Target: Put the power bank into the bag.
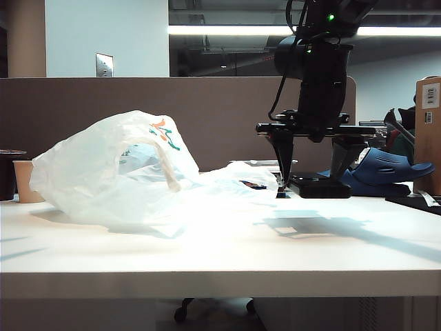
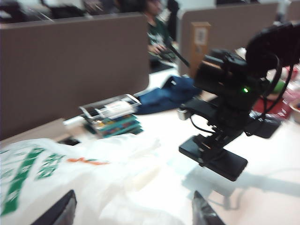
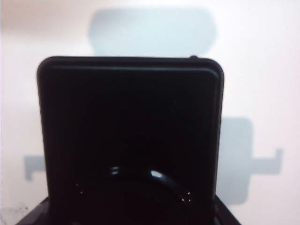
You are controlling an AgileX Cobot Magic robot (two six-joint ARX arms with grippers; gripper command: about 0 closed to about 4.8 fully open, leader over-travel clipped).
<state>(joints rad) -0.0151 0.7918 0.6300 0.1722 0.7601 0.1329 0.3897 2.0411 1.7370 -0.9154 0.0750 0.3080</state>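
- The right hand (image 1: 313, 181) stands at the right of the counter (image 1: 220, 255), fingers pointing down on either side of the power bank (image 1: 320, 186).
- The power bank, a flat black slab, sits between those fingers, clasped across its width; in the left wrist view it hangs tilted just above the counter, a shadow beneath it.
- In the right wrist view the power bank (image 3: 129, 136) fills most of the picture, dark against the white counter.
- The bag (image 1: 131, 172), crinkled white plastic with a green-and-orange logo, lies heaped at the left and middle of the counter, its edge near the power bank.
- The left hand (image 2: 133, 213) hovers over the bag (image 2: 84, 183), its two dark fingertips (image 2: 58, 211) spread wide and grasping nothing.
- Blue sandals (image 1: 386, 169) lie just behind the right hand.
- A paper cup (image 1: 26, 181) stands at the far left.
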